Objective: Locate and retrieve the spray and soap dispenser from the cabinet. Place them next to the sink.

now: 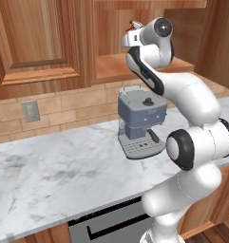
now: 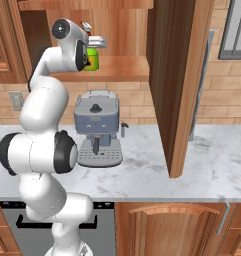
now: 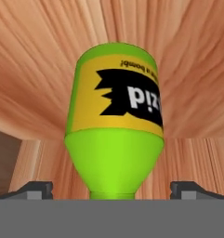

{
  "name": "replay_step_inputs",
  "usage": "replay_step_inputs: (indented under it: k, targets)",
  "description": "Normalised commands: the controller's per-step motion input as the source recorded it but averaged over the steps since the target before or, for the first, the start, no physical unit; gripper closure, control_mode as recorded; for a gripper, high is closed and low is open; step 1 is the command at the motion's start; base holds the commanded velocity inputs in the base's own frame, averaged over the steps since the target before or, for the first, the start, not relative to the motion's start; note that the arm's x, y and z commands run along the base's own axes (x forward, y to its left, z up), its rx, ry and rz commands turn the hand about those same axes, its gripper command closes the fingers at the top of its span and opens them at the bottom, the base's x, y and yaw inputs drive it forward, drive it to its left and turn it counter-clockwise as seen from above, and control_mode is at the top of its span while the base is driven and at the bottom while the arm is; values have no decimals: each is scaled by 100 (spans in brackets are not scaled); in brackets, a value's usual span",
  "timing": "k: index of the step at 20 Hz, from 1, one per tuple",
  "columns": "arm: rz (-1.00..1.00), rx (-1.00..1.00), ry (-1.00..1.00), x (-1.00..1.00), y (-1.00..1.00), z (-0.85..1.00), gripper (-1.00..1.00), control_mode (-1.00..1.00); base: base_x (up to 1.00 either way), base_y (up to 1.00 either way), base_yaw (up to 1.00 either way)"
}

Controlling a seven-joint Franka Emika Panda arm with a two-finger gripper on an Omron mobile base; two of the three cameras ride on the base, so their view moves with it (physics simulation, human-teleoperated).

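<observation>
In the hand view the two dark fingertips of the end effector stood wide apart, one on either side of the neck of the slim bright green spray bottle, with clear gaps between them and the plastic, so the end effector was open and gripping nothing. The bottle appeared upside down there because of the hand's roll: its narrow neck pointed at the camera's lower edge and its round body widened away from it. A yellow label with a jagged black patch wrapped the body; white letters on the black read, inverted, as something like "zid", and a line of small dark print along the label's edge was too small to read.

In the right base view the green bottle stood upright on the shelf of the warm brown wooden cabinet niche, its white trigger head and red nozzle beside the white arm's hand. The left base view showed the red nozzle just above the wrist.

Below the niche, a blue-grey espresso machine with a drip tray sat on the grey-white marble surface, close against the tan tiled backsplash, which carried a grey wall outlet. Raised-panel wooden doors flanked the niche, and the one on the right stood open, swung out over the surface
</observation>
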Motion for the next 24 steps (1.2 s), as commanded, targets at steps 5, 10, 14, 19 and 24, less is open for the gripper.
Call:
replay_step_inputs:
  k: [5, 10, 14, 19, 24]
  targets:
    - [1, 0, -3, 16, 1, -3, 100, -100, 0, 0, 0]
    - [0, 0, -2, 12, 0, -4, 100, -100, 0, 0, 0]
    - [0, 0, 0, 6, 4, -1, 100, -100, 0, 0, 0]
    - [-1, 0, -1, 0, 15, 0, 100, -100, 0, 0, 0]
    - [-2, 0, -3, 0, 7, 10, 100, -100, 0, 0, 0]
